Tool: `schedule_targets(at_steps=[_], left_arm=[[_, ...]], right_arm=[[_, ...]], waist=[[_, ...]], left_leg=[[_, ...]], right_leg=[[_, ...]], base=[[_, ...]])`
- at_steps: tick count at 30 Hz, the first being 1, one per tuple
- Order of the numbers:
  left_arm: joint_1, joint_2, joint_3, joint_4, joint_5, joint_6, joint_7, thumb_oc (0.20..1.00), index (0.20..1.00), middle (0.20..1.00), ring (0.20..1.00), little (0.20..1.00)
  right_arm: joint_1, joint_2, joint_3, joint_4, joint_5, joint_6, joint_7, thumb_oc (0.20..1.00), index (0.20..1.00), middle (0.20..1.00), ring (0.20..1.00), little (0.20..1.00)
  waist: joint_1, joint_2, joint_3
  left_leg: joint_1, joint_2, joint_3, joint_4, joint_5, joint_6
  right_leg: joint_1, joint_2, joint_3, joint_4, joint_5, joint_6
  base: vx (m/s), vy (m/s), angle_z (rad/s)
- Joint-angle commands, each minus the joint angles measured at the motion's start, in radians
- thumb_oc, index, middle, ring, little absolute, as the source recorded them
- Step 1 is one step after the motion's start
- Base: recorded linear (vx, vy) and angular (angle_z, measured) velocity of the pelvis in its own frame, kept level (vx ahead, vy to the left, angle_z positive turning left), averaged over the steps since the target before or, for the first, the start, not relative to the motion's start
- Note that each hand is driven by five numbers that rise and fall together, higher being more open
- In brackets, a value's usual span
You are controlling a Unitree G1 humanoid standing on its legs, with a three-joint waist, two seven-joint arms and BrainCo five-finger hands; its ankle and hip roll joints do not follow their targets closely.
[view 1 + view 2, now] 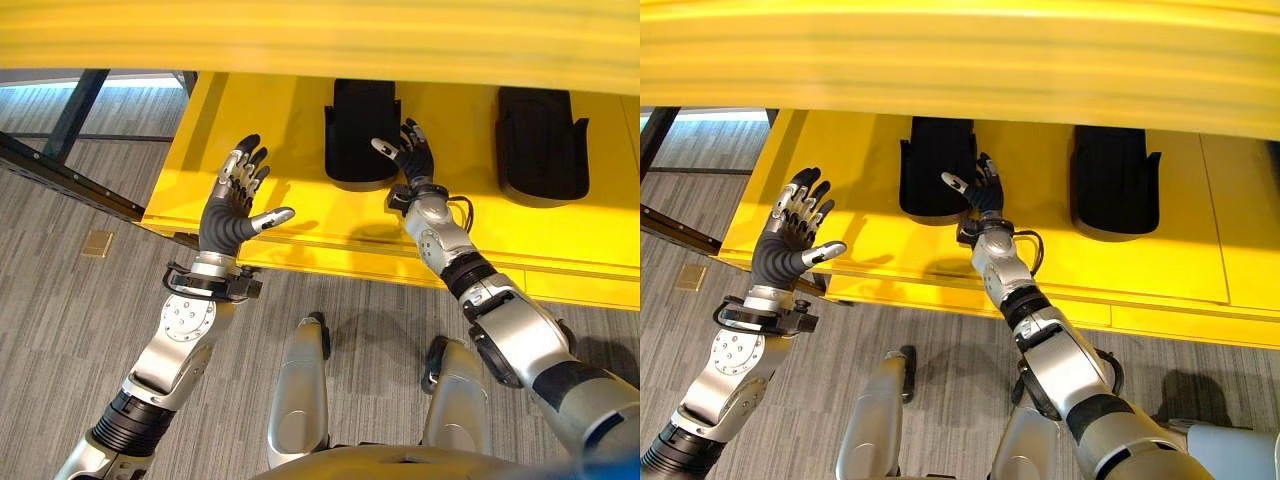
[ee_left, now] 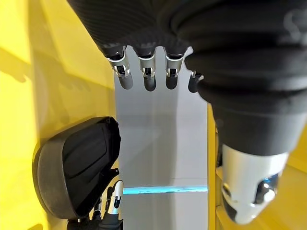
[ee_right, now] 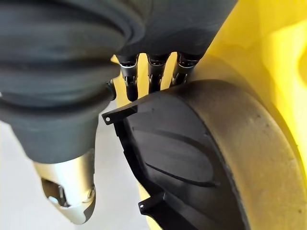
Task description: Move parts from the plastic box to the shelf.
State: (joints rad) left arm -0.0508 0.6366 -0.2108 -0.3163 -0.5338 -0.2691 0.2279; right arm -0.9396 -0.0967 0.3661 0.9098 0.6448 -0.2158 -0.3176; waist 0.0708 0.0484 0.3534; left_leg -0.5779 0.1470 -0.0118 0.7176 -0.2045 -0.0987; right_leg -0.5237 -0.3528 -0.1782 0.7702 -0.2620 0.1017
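Lighting bright and even from overhead. Soft shadows of both arms fall on the yellow shelf [image 1: 300,215]. Upper shelf edge [image 1: 320,40] smeared, out of focus. Wrist views blurred up close.

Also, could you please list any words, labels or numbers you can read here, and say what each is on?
None: no readable text on the yellow shelf, on either black part, or on the left hand or right hand.
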Motion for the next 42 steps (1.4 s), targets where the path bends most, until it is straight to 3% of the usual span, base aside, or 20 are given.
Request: schedule_targets(at_steps=[1, 21, 27, 35, 42], left_arm=[[-0.038, 0.011, 0.029, -0.121, 0.010, -0.069, 0.011, 1.000, 1.000, 1.000, 1.000, 1.000], [-0.039, 0.009, 0.026, -0.117, 0.005, -0.071, 0.016, 1.000, 1.000, 1.000, 1.000, 1.000], [-0.040, 0.011, 0.026, -0.109, 0.011, -0.066, 0.011, 1.000, 1.000, 1.000, 1.000, 1.000], [-0.043, 0.006, 0.026, -0.098, 0.019, -0.055, -0.002, 1.000, 1.000, 1.000, 1.000, 1.000], [-0.039, -0.001, 0.033, -0.094, 0.033, -0.050, -0.010, 1.000, 1.000, 1.000, 1.000, 1.000]], right_arm=[[0.048, 0.199, 0.053, 0.122, 0.060, 0.090, 0.050, 1.000, 1.000, 1.000, 1.000, 1.000], [0.052, 0.179, 0.056, 0.094, 0.047, 0.084, 0.042, 1.000, 1.000, 1.000, 1.000, 1.000], [0.063, 0.096, 0.061, 0.003, -0.021, 0.082, 0.022, 1.000, 1.000, 1.000, 1.000, 1.000], [0.111, -0.078, 0.018, -0.269, -0.139, 0.057, -0.035, 1.000, 1.000, 1.000, 1.000, 1.000], [0.164, -0.146, -0.027, -0.449, -0.201, 0.037, -0.052, 1.000, 1.000, 1.000, 1.000, 1.000]], waist=[[0.064, -0.003, 0.061], [0.061, -0.007, 0.066], [0.046, -0.014, 0.066], [0.011, -0.032, 0.064], [-0.011, -0.041, 0.063]], left_leg=[[-0.014, -0.025, -0.010, -0.026, 0.013, 0.057], [-0.018, -0.025, -0.010, -0.019, 0.011, 0.059], [-0.013, -0.022, -0.011, -0.023, 0.014, 0.058], [0.000, -0.012, -0.009, -0.022, 0.013, 0.052], [0.012, -0.002, -0.002, -0.026, 0.012, 0.048]], right_leg=[[0.021, -0.018, 0.033, -0.065, 0.053, 0.026], [0.017, -0.019, 0.036, -0.057, 0.053, 0.024], [0.017, -0.014, 0.042, -0.058, 0.054, 0.024], [0.019, -0.006, 0.053, -0.053, 0.048, 0.020], [0.021, -0.002, 0.058, -0.052, 0.044, 0.018]], base=[[0.00, 0.000, 0.00], [0.00, 0.000, 0.00], [0.00, 0.000, 0.00], [0.00, 0.000, 0.00], [0.00, -0.004, 0.00]])
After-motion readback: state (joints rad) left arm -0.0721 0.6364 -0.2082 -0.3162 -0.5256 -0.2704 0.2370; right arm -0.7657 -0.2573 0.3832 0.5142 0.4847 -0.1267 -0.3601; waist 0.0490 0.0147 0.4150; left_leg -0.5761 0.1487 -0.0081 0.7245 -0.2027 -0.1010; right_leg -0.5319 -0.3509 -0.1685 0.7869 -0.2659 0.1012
